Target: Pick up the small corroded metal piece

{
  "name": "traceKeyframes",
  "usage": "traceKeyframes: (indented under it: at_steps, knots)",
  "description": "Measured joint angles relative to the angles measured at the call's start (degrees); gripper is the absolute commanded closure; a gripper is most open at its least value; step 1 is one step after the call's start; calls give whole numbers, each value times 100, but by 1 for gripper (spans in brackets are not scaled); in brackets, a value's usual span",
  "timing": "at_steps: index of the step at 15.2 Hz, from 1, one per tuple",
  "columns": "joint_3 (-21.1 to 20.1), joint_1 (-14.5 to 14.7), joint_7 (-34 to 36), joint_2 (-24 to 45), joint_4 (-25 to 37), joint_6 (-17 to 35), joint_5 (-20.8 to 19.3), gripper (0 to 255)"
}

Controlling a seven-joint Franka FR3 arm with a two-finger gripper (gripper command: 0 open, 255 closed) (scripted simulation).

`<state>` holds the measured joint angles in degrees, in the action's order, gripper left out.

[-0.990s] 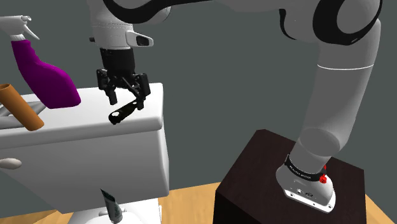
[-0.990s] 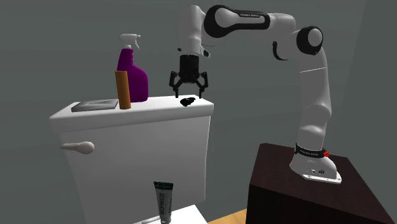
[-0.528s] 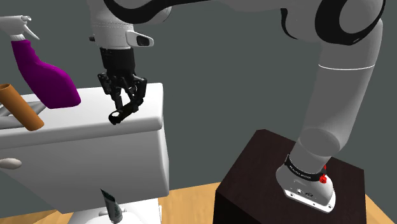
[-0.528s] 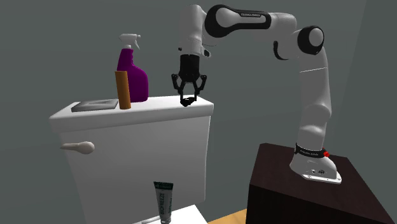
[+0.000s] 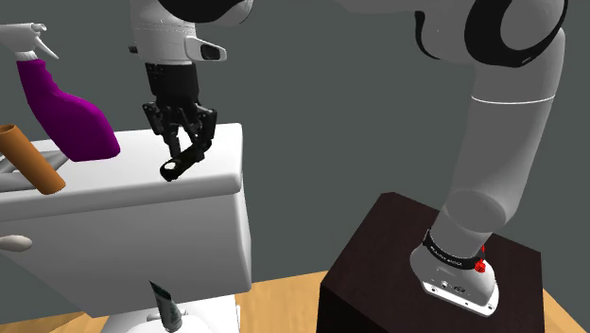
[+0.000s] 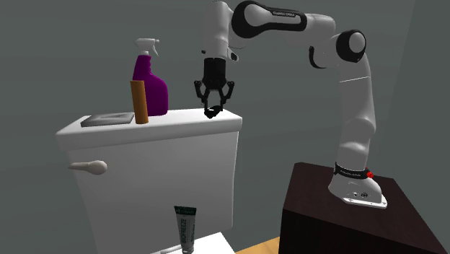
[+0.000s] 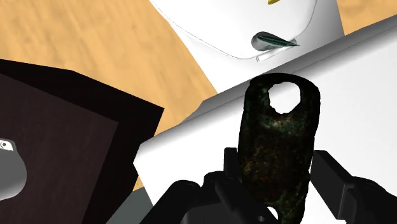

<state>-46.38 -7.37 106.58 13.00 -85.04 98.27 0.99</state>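
Now gripper (image 5: pixel 189 148) tight around dark mottled metal piece (image 7: pixel 277 153), over white tank lid (image 5: pixel 104 178)

no readable text — only faint, illegible marks on the black base band (image 5: pixel 448 254) and the tube (image 6: pixel 186 226).

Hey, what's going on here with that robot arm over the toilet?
The white arm's black gripper is shut on a small dark, mottled metal piece with a hole at its free end. It holds the piece low over the white toilet tank lid, near the lid's edge. Whether the piece is clear of the lid is hard to tell. A purple spray bottle and a brown tube are farther along the lid.
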Motion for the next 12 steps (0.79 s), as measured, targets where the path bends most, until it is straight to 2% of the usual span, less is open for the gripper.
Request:
traceKeyframes:
  at_steps: [12]
  knots:
    - [-14, 316, 263, 371, 1310, -1001, -288, 255]
